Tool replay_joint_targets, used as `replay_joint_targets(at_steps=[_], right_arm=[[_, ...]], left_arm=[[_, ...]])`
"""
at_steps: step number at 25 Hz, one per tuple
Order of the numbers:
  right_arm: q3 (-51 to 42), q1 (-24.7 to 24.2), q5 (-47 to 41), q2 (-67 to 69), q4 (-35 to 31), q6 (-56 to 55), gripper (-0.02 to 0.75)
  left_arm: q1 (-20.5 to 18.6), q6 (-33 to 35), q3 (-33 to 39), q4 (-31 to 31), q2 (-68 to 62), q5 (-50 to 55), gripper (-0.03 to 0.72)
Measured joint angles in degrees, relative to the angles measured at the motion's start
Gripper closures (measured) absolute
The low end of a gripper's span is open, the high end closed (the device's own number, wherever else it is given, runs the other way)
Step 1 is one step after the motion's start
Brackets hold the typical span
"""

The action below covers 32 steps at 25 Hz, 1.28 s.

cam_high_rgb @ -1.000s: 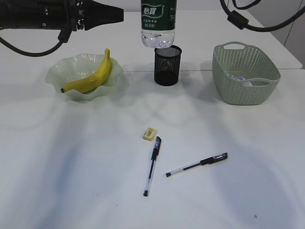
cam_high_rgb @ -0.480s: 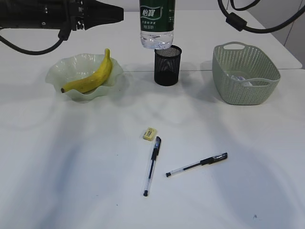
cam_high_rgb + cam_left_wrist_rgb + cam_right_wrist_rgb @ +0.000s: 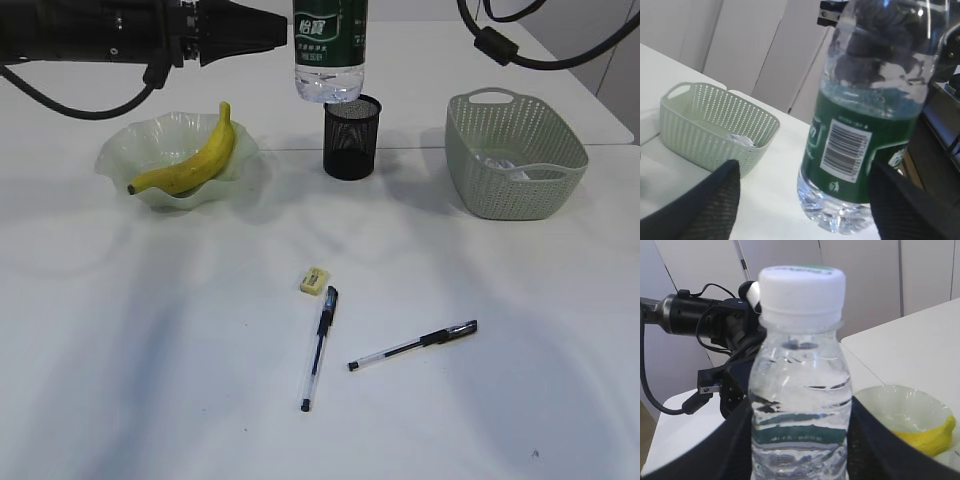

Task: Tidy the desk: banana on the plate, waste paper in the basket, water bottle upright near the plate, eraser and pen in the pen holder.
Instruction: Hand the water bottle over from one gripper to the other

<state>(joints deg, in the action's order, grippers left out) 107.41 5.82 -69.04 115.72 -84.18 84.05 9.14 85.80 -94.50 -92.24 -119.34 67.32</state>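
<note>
The water bottle (image 3: 330, 45) hangs upright in the air over the pen holder (image 3: 352, 140), and my right gripper (image 3: 800, 450) is shut on its body (image 3: 800, 390). My left gripper (image 3: 285, 40) stands open beside it; in the left wrist view its fingers flank the bottle (image 3: 860, 130) with a wide gap on the left. The banana (image 3: 195, 160) lies in the plate (image 3: 120, 150). Waste paper (image 3: 505, 165) sits in the basket (image 3: 515, 190). The eraser (image 3: 314, 280) and two pens (image 3: 320, 348) (image 3: 412, 346) lie on the desk (image 3: 150, 350) in front.
The left arm reaches in level from the upper left, above the plate. Cables hang at the upper right over the basket. The desk's far edge runs behind the pen holder.
The left gripper has opened and its arm has slid right, up to the bottle. The bottle, the right gripper and the things on the desk have stayed put.
</note>
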Motion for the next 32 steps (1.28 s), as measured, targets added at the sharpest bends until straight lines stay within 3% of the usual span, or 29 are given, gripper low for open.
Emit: replay_joint_targets(at_steps=[9, 32], right_arm=[[0.0, 0.0, 0.0, 0.0, 0.0, 0.0, 0.379], [0.0, 0.0, -0.4, 0.0, -1.4, 0.0, 0.379]], left_arm=[[1.4, -0.1, 0.0, 0.0, 0.9, 0.0, 0.090], [5.5, -0.2, 0.0, -3.5, 3.9, -1.8, 0.087]])
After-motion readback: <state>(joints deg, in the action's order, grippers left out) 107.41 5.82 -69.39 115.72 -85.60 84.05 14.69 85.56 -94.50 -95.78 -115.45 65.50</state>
